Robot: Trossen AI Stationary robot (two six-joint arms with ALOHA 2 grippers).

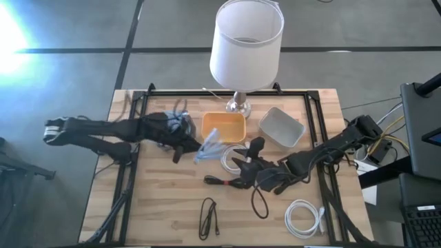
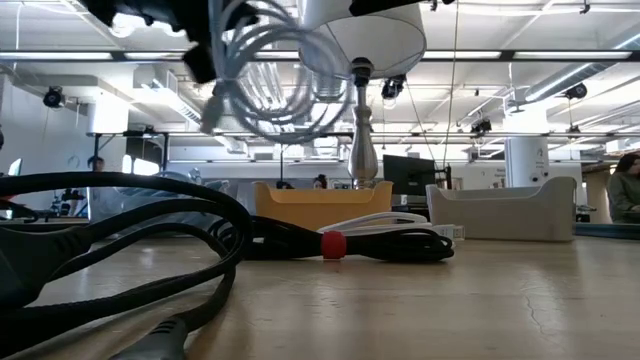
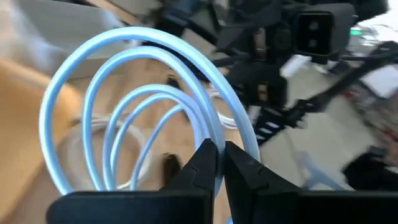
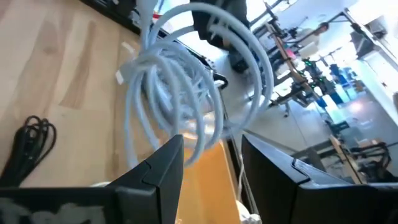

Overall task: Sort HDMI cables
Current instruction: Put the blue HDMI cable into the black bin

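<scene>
Blue cable (image 1: 209,147): coiled, in the air at the orange tray's (image 1: 224,127) near edge.
Left gripper (image 3: 219,163): clamped on one blue strand.
Right gripper (image 1: 249,153): jaws apart, empty, just beside the coil.
Other cables: white loop (image 1: 302,216) and black bundle (image 1: 209,217) on the worktop (image 1: 158,207).
Risk: held by one strand, the coil may sag or snag the right gripper's fingers.
Views: only the left wrist view shows the pinch; the high view shows the trays.

I see a wooden table (image 1: 158,213) holding a lamp (image 1: 246,48), orange tray (image 1: 223,127), grey tray (image 1: 281,128), and white (image 1: 303,217) and black cables (image 1: 208,218).
</scene>
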